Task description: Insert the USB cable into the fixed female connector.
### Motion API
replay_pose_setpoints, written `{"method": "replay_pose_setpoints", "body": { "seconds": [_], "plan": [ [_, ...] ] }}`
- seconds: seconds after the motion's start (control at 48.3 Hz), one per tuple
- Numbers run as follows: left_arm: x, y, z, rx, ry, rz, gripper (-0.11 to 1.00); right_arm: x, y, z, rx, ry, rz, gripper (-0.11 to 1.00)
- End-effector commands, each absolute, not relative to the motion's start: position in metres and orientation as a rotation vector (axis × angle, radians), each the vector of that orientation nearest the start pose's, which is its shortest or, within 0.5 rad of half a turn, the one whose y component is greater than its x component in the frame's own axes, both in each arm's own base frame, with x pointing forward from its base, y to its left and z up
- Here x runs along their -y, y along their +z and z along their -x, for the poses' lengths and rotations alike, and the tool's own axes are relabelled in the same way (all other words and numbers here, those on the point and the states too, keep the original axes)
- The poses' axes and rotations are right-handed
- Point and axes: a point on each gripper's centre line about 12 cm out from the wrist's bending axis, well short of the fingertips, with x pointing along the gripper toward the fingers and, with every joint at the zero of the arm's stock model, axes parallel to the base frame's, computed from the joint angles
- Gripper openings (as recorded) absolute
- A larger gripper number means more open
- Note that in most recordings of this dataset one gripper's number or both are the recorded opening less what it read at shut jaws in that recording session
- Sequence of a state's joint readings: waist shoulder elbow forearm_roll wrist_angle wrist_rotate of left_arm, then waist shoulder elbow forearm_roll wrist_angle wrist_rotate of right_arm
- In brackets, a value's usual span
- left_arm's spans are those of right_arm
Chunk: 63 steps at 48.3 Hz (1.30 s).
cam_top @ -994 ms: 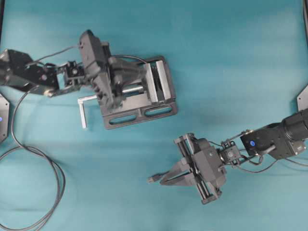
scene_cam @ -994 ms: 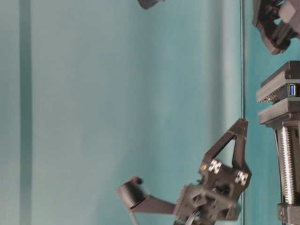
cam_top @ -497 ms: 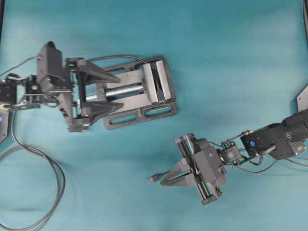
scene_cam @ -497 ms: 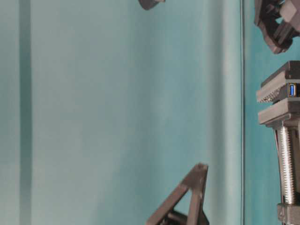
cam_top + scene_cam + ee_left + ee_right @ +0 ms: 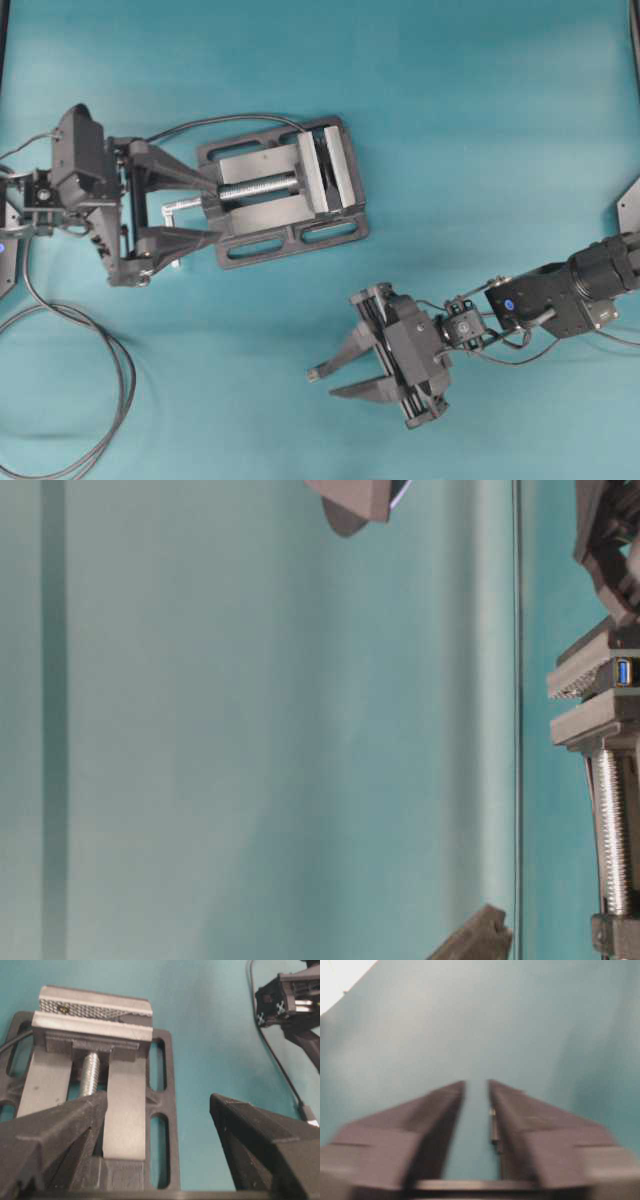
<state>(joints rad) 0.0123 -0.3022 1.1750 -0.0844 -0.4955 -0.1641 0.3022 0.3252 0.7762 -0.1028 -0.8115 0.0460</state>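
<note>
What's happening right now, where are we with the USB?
Nothing is plugged in yet. The socket sits clamped in the vise. The left hand is open at the vise's crank end, gripping nothing. The right hand is open too, with the USB plug lying at one fingertip, not clamped.

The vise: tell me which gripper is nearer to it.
Left. The left gripper stands open at the vise's crank end, its fingers either side of the silver handle. The right gripper is out on the bare mat, well off from the vise, by the USB cable's plug.
</note>
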Motion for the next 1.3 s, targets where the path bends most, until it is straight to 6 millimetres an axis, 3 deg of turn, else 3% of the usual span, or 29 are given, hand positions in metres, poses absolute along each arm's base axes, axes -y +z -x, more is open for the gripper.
{"method": "replay_pose_setpoints", "body": {
  "seconds": [0.0, 0.083, 0.352, 0.559, 0.642, 0.911, 1.284],
  "plan": [
    [-0.005, 0.164, -0.262, -0.356, 0.077, 0.210, 1.00, -0.127, 0.099, -0.386, -0.263, 0.371, 0.055, 0.57],
    [-0.004, 0.163, -0.244, -0.366, 0.072, 0.196, 1.00, -0.125, 0.094, -0.387, -0.272, 0.366, 0.055, 0.69],
    [-0.001, 0.176, -0.187, -0.376, 0.041, 0.148, 1.00, -0.126, 0.079, -0.388, -0.241, 0.371, 0.045, 0.64],
    [0.001, 0.180, -0.156, -0.460, 0.015, 0.109, 1.00, -0.117, 0.073, -0.390, -0.230, 0.351, 0.036, 0.63],
    [0.001, 0.184, -0.152, -0.406, 0.011, 0.103, 1.00, -0.114, 0.070, -0.390, -0.238, 0.343, 0.036, 0.63],
    [-0.001, 0.164, -0.143, -0.323, 0.022, 0.116, 1.00, -0.110, 0.065, -0.388, -0.252, 0.335, 0.035, 0.61],
    [-0.001, 0.159, -0.141, -0.306, 0.023, 0.103, 1.00, -0.113, 0.058, -0.383, -0.272, 0.344, 0.038, 0.41]
  ]
}}
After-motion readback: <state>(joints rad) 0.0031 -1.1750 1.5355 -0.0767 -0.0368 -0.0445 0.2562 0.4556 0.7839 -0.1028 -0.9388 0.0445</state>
